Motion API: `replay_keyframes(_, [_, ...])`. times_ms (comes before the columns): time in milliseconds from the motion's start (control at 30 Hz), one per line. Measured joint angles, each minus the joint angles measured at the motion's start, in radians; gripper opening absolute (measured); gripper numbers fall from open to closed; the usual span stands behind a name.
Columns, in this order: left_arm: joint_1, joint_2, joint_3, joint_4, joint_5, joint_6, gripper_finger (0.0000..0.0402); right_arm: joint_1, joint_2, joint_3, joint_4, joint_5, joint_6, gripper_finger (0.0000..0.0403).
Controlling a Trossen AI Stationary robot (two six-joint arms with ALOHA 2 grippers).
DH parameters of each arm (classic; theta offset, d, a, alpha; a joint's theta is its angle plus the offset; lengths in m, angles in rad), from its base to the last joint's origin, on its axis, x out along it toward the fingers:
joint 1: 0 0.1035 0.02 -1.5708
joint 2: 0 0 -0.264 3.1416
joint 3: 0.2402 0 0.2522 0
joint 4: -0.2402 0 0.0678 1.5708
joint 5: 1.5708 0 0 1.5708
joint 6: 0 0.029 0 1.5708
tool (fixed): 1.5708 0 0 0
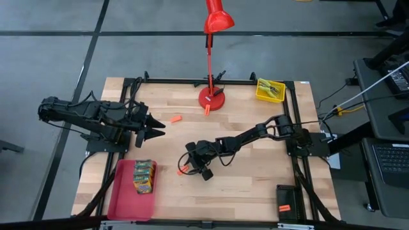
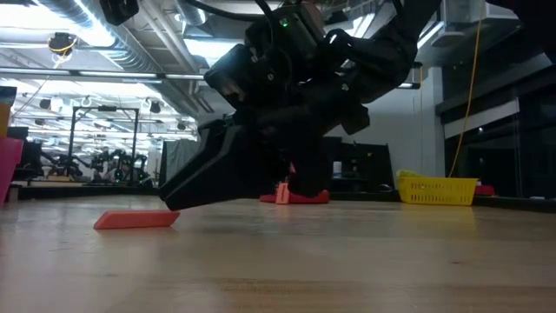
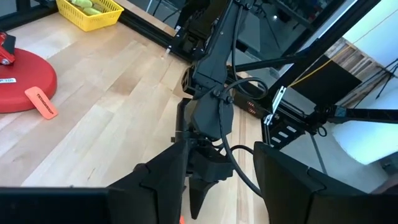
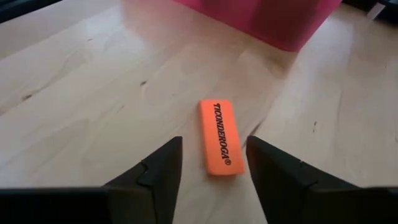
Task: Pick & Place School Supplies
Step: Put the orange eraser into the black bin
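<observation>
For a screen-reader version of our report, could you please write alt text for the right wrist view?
A flat orange rectangular eraser printed with black lettering lies on the pale wooden table, just ahead of the open right gripper, whose two dark fingers frame its near end. A red tray's wall shows beyond.

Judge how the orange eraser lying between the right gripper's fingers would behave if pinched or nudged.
The orange eraser lies flat on the wooden table, a thin block with slanted ends, so it should slide rather than roll or tip. It looks solid, probably stiff and light. Lying so low, between the open fingers of the right gripper, it offers little height to pinch and might skid away.
</observation>
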Motion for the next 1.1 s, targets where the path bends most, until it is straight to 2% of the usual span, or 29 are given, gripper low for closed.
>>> replay_keyframes(300, [0.000, 0.000, 0.000, 0.000, 0.007, -0.009, 0.0182, 0.000, 0.000, 0.000, 0.000, 0.028, 0.035, 0.0117])
replay_keyframes(400, [0.000, 0.010, 0.001, -0.021, 0.022, -0.004, 0.0182, 0.003, -0.002, 0.000, 0.009, 0.040, 0.117, 0.0098])
replay_keyframes(533, [0.000, 0.032, 0.001, -0.095, 0.031, 0.011, 0.0182, 0.021, -0.054, -0.003, 0.064, 0.005, 0.258, 0.0076])
replay_keyframes(600, [0.000, 0.037, 0.001, -0.110, 0.027, 0.029, 0.0182, 0.035, -0.100, -0.001, 0.076, 0.045, 0.302, 0.0072])
replay_keyframes(767, [-0.002, 0.059, 0.001, -0.207, 0.016, 0.067, 0.0182, 0.064, -0.232, -0.001, 0.046, 0.166, 0.364, 0.0085])
replay_keyframes(867, [-0.033, 0.088, -0.002, -0.285, 0.004, 0.060, 0.0182, 0.082, -0.319, 0.000, -0.067, 0.245, 0.366, 0.0109])
replay_keyframes(967, [-0.108, 0.123, -0.038, -0.265, 0.005, 0.022, 0.0182, 0.105, -0.405, 0.000, -0.249, 0.298, 0.368, 0.0137])
replay_keyframes(1100, [-0.234, 0.192, -0.125, -0.122, 0.006, -0.076, 0.0182, 0.144, -0.498, 0.000, -0.470, 0.346, 0.424, 0.0165])
